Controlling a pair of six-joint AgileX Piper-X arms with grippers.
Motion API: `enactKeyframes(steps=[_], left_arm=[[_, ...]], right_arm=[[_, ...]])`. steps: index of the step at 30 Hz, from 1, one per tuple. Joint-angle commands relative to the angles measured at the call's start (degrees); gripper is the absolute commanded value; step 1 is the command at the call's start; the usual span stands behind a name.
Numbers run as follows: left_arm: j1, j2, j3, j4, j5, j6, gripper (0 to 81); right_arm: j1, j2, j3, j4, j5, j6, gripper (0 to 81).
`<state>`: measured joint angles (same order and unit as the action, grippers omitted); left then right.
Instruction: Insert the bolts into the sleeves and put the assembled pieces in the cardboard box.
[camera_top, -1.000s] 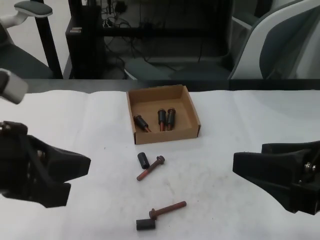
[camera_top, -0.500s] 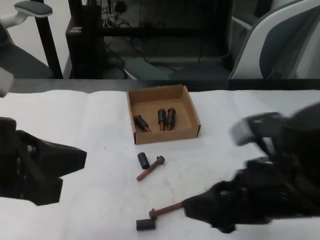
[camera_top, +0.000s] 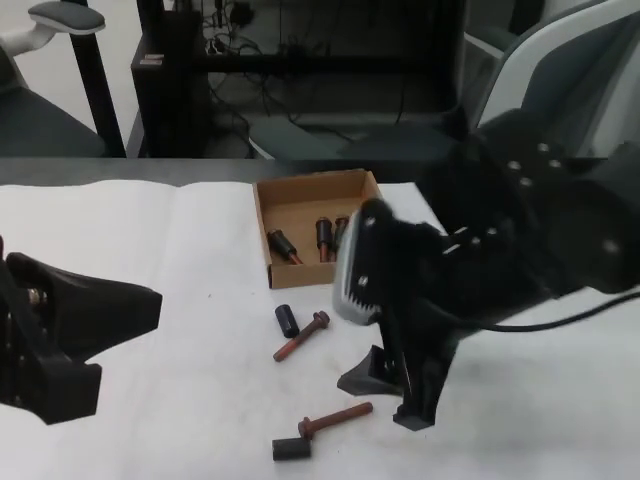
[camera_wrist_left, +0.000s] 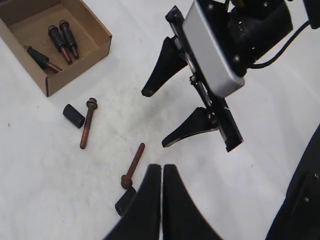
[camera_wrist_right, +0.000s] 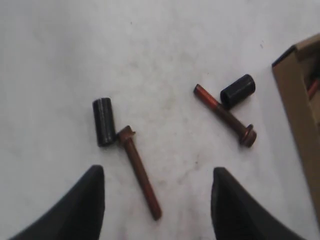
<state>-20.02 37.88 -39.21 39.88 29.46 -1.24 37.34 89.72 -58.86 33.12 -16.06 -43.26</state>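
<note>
Right gripper (camera_top: 384, 402), fingers spread, has swung over the near bolt (camera_top: 338, 416); left gripper (camera_wrist_left: 161, 170) pressed together.

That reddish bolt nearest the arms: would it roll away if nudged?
Probably a little: the long copper-coloured metal bolt lies flat on its round shank. Its wider head would likely swing it in an arc, not straight. It looks rigid, so it shouldn't bend when gripped.
</note>
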Motion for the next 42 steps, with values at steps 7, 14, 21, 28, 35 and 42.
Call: enactKeyframes(steps=[7, 14, 21, 28, 35, 42], left_arm=[[0.0, -0.6, -0.7, -0.7, 0.2, 0.4, 1.7], [0.0, -0.6, -0.7, -0.7, 0.2, 0.4, 1.7], [0.1, -0.6, -0.7, -0.7, 0.2, 0.4, 1.7], [0.1, -0.6, -0.7, -0.7, 0.2, 0.4, 1.7], [0.1, -0.6, -0.7, -0.7, 0.2, 0.4, 1.7], [0.1, -0.6, -0.7, -0.7, 0.2, 0.4, 1.7]], right_arm=[[-0.3, 8.8, -1.3, 1.2, 7.9, -17.6, 54.9], [0.4, 9.7, -1.8, 2.0, 8.0, -17.6, 39.9], [5.1, 9.7, -2.4, 2.2, 3.5, -16.7, 48.2], [7.2, 9.7, -2.4, 2.3, 3.4, -16.7, 50.1], [7.2, 10.0, -2.4, 2.1, 5.1, -18.4, 50.1], [7.2, 13.2, -3.4, 2.1, 5.9, -18.9, 49.8]])
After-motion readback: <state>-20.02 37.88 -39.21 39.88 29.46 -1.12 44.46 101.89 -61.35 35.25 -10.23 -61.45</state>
